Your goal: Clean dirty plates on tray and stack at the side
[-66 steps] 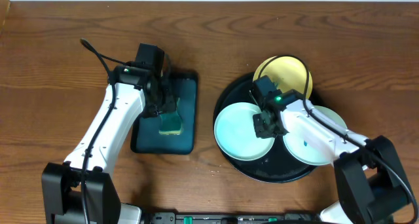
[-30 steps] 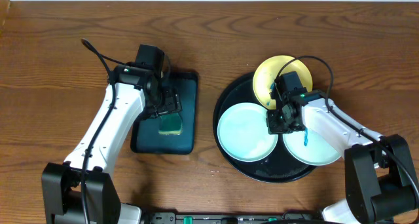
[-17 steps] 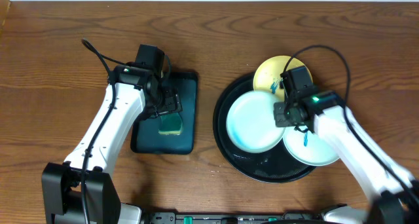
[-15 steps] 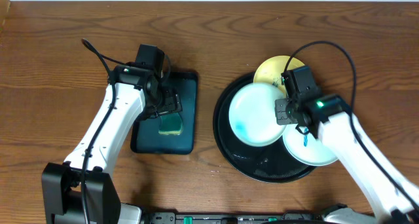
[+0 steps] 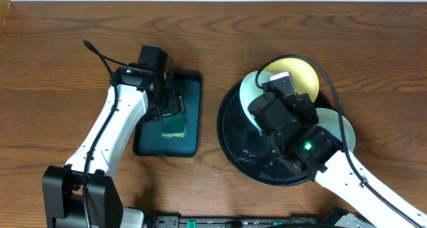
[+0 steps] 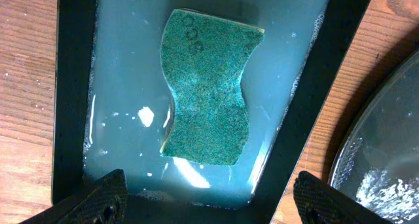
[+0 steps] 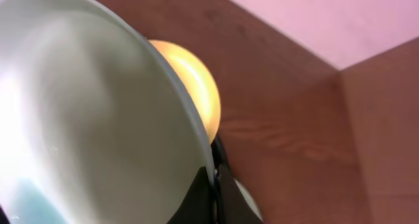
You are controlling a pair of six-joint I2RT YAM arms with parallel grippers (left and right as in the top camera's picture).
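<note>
My right gripper [image 7: 215,185] is shut on the rim of a pale mint-white plate [image 7: 85,119] and holds it tilted on edge, raised above the black round tray [image 5: 230,131]. In the overhead view this plate [image 5: 251,88] shows only as a sliver beside the raised right arm [image 5: 275,85]. The pale yellow plate [image 5: 300,73] lies at the tray's back edge and shows behind the held plate in the right wrist view [image 7: 193,86]. A second mint-white plate [image 5: 341,129] is partly hidden at the tray's right. My left gripper [image 6: 209,191] is open over the sponge.
A green sponge [image 6: 206,96] lies in soapy water in the rectangular dark teal tray [image 6: 72,86], left of the black tray; it also shows in the overhead view [image 5: 175,126]. The black tray's wet rim shows in the left wrist view [image 6: 376,158].
My right gripper has taken a mint-white plate by its rim, lifted it off the black tray and tipped it on edge, rising toward the camera. The left arm has not moved.
</note>
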